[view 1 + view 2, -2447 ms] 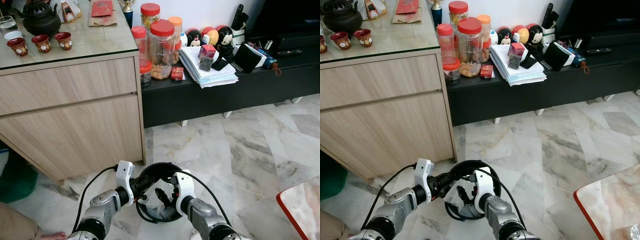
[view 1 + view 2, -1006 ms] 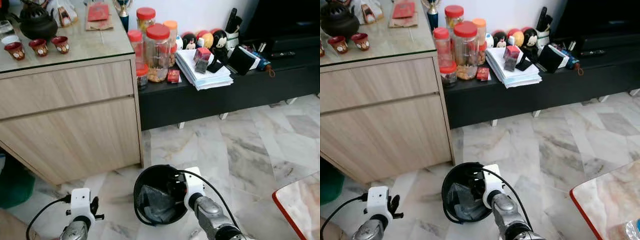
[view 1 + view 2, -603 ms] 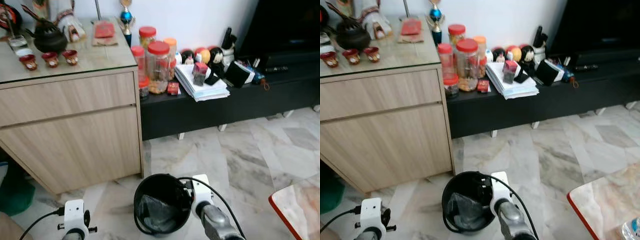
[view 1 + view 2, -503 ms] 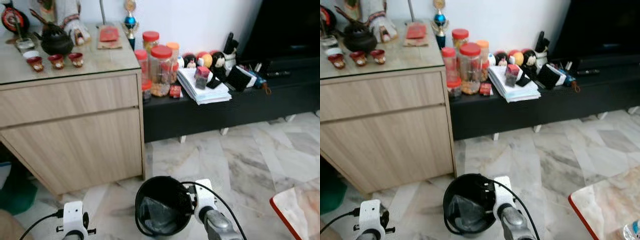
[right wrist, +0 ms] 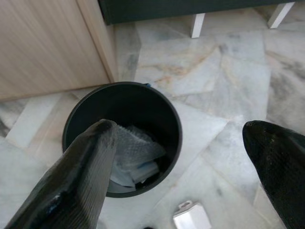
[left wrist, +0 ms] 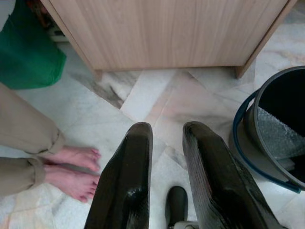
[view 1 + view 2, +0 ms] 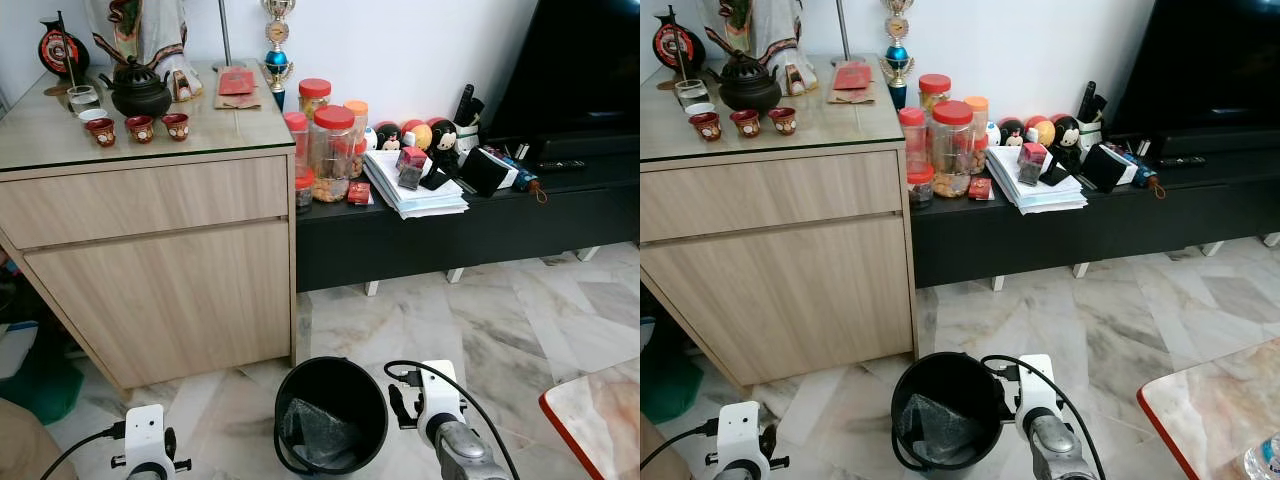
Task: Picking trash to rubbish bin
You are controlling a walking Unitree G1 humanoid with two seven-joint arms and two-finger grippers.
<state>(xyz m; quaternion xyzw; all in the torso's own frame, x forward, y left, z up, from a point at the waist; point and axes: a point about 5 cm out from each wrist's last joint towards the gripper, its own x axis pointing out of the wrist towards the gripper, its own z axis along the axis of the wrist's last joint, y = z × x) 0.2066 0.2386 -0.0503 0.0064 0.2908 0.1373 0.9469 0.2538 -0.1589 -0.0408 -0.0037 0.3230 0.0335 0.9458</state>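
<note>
The black rubbish bin stands on the marble floor in front of the wooden cabinet. Crumpled clear plastic trash lies inside it. My right gripper hovers just above and to the right of the bin, fingers spread wide with nothing between them; its white wrist sits beside the rim. My left gripper hangs low to the left of the bin, its fingers a narrow gap apart over bare floor, holding nothing.
A low black TV bench with jars, papers and figurines runs along the wall. A person's bare feet and a green object are at my left. A red-edged marble table corner is at right.
The view has tilted up and pulled back. My right gripper has come out of the bin and now sits beside its right rim. The left arm withdrew from the bin earlier and stays low.
</note>
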